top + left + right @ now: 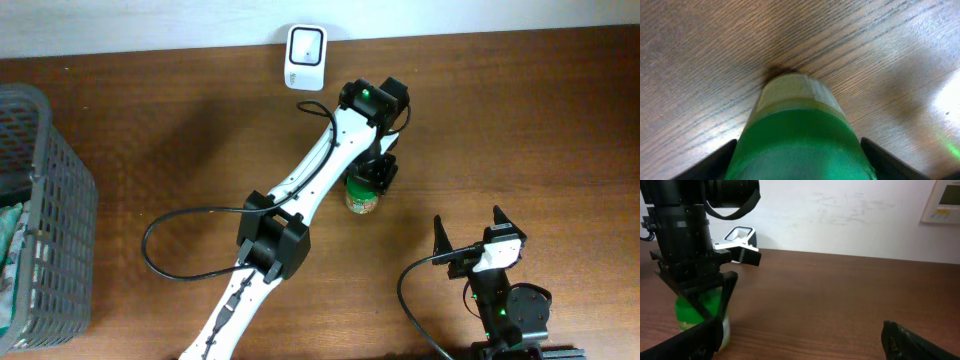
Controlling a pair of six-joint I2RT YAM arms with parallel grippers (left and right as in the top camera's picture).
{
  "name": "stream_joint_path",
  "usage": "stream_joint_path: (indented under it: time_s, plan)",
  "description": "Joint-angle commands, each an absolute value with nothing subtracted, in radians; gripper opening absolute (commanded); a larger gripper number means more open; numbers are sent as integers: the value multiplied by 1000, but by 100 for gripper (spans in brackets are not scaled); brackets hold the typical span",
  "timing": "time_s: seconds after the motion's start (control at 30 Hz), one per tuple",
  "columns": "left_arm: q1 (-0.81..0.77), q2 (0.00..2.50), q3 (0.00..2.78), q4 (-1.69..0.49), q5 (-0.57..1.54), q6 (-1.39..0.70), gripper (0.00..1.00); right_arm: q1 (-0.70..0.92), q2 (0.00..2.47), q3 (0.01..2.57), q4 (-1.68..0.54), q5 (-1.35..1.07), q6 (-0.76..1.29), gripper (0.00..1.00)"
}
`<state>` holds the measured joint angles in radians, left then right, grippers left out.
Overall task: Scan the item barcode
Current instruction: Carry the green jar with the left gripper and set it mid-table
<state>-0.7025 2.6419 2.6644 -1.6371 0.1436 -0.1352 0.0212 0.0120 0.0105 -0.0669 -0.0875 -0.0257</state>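
Surveying the table [520, 120]: you have dark brown wood grain, lit from above, with a bright glare patch in the left wrist view.
Wall [850, 210]: plain white, scuffed, rising straight from the table's far edge; a pale control panel [945, 200] hangs on it, cut off at the frame's upper right.
Scanner [305, 57]: white, at the far edge against the wall, well apart from the item.
Basket [50, 200]: grey slatted plastic at the left edge of the table, cut off by the frame; the patterned contents inside cannot be identified.
Cable [160, 235]: black, looping in the air beside the left arm.
Green container [364, 197]: stands upright on the table near its middle, under the left arm's wrist and nearer you than the scanner.
Barcode: you cannot make it out in any view; the left wrist view is blurred by closeness and shows only a green body and a pale end.
Left gripper [374, 175]: pointing down over the green container, one finger [707, 165] on each side of it. The fingers lie right along its sides, but you cannot tell whether they press on it or stand just clear.
Right gripper [470, 231]: parked at the near right of the table, jaws spread wide, holding nothing and touching nothing, well apart from the green container.
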Motion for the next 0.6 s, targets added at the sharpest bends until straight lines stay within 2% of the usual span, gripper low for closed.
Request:
stream_joint_path:
  time_s: [0.0, 0.03, 0.13, 0.37, 0.57]
  plan:
    - [-707, 2638, 2670, -1634, 141, -141, 86, 27, 6, 6, -72, -94, -18, 98]
    - [-707, 2638, 2670, -1638, 141, -141, 99, 27, 6, 6, -72, -94, -18, 98]
    - [-706, 2637, 2684, -1636, 142, -141, 99, 27, 6, 6, -72, -94, -18, 98]
    - [-649, 2605, 3098, -1688, 141, -141, 99, 27, 6, 6, -72, -94, -18, 98]
    - [-372, 2284, 3137, -1688, 20, -145, 93, 27, 6, 6, -72, -94, -18, 98]
